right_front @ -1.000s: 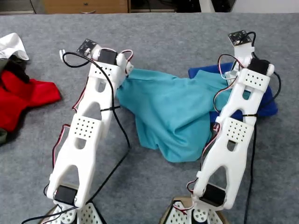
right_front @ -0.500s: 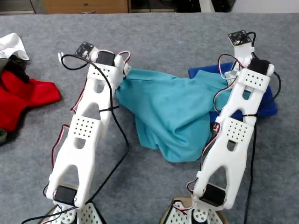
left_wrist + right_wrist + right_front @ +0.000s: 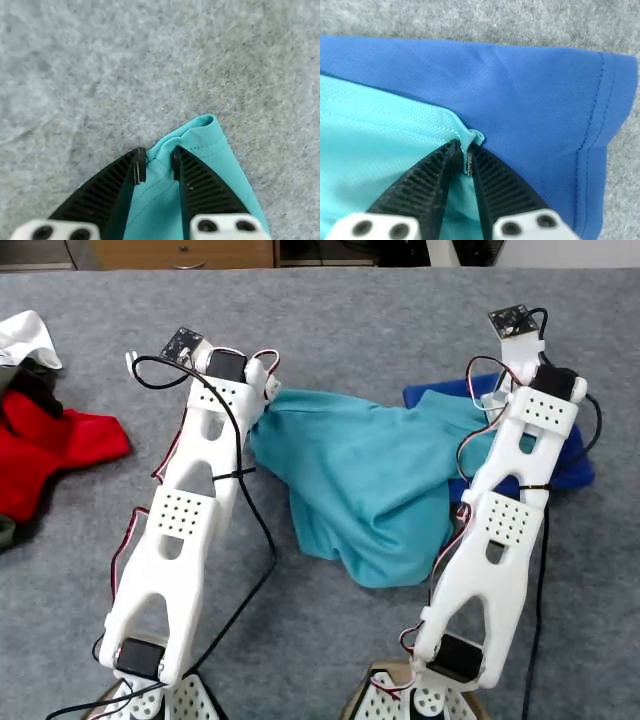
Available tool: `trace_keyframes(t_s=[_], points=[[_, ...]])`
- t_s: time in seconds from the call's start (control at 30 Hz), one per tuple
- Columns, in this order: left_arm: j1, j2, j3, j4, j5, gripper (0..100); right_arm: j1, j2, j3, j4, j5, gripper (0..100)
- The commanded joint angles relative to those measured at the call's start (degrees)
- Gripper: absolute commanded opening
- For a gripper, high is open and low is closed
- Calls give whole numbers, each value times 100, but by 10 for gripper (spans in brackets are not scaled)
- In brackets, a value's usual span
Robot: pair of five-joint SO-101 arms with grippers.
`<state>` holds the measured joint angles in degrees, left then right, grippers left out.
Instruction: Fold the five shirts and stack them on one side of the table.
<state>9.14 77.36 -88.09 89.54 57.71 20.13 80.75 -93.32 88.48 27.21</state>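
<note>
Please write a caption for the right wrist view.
Right gripper pinches the teal shirt at its edge, over the blue shirt.

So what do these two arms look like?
The left arm and right arm are white shells with hole-dotted panels and cut-out slots, black motors at joints, black and red cables alongside. The left gripper and right gripper have black ribbed tapering fingers.

One fixed camera looks steeply down over the whole grey tabletop [image 3: 380, 310]. Wrist cameras sit close behind my left pincer [image 3: 156, 167] and right pincer [image 3: 466, 159]; all views share the teal shirt [image 3: 370, 480].
</note>
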Motion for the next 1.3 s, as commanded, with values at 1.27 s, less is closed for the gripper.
trace_keyframes(t_s=[1.27], points=[[-44, -1103, -791, 598, -870, 19, -66, -286, -242, 167, 35, 2]])
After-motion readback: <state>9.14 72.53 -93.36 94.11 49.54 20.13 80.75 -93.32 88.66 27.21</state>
